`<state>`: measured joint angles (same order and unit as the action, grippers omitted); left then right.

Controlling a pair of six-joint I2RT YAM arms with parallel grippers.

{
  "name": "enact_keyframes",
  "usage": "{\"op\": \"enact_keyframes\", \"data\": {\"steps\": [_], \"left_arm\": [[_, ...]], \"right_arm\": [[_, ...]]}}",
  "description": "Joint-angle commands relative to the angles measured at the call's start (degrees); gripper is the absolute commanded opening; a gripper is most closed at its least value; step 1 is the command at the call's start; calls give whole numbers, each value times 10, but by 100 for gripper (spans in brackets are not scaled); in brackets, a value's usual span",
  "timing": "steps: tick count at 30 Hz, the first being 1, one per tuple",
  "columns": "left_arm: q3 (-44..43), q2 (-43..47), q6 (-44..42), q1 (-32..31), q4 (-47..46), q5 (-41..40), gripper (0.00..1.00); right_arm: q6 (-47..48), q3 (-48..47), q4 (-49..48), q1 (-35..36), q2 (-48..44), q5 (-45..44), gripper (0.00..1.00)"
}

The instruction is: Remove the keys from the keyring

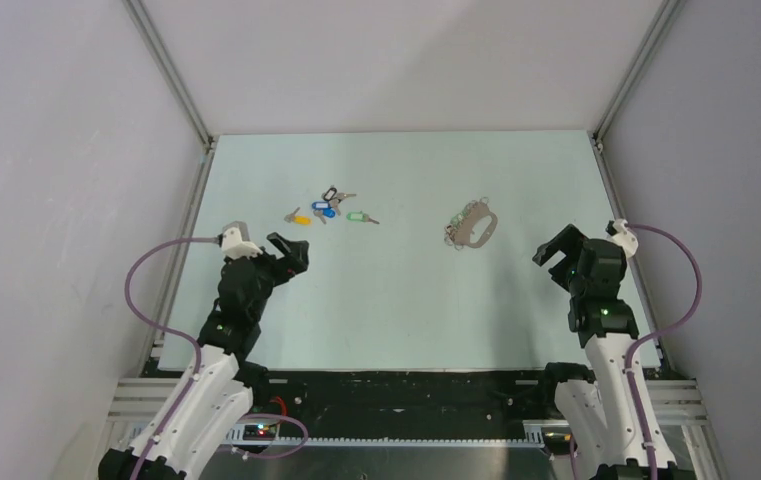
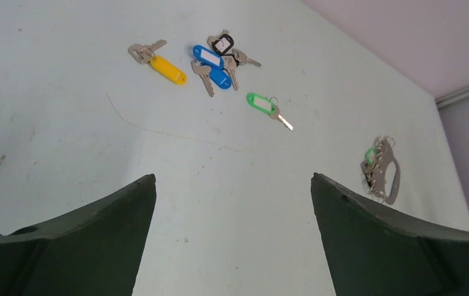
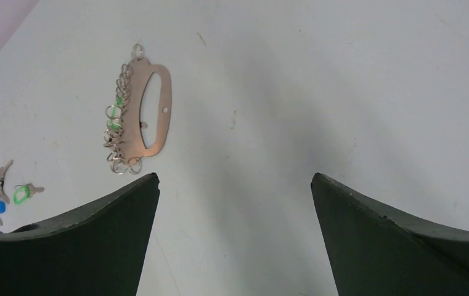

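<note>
Two wide, empty tools, left gripper [image 1: 291, 253] and right gripper [image 1: 554, 250], hang well short of the keyring [image 3: 165, 86] at one o'clock on the table [image 1: 406, 300], where its small, bunched rings [image 3: 116, 120] could skid or snag under a shallow pinch.

Both arms rise from the near edge of the table [image 1: 406, 310]. The left arm [image 1: 231, 305] and the right arm [image 1: 596, 300] are black in the parts further over the table and white in the parts nearest its edge (a small green light glows on each black part). A mauve cable [image 1: 136, 290] curves from a white plug [image 1: 236, 238] on the left arm, on the side away from the table's middle. The right arm's cable [image 1: 694, 275] matches it. Up close, the fingers [image 2: 90, 237] of the left gripper [image 2: 233, 179] and the right gripper [image 3: 235, 177] are dark green, broad and curved.
</note>
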<state>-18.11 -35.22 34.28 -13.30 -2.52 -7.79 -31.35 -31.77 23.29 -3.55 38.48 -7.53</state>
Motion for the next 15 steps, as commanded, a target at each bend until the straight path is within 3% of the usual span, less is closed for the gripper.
{"op": "enact_keyframes", "data": {"steps": [1,4,11,15], "left_arm": [[20,4,85,6,-41,-28,98],[39,-25,114,0,-118,-7,98],[-61,-178,72,-73,-124,-83,98],[-81,-225,30,-151,-154,-136,98]], "right_arm": [[-7,-4,-31,-3,32,-19,100],[18,-4,-80,17,65,-15,100],[91,-30,-186,143,171,-70,100],[104,-62,-244,162,256,-46,91]]}}
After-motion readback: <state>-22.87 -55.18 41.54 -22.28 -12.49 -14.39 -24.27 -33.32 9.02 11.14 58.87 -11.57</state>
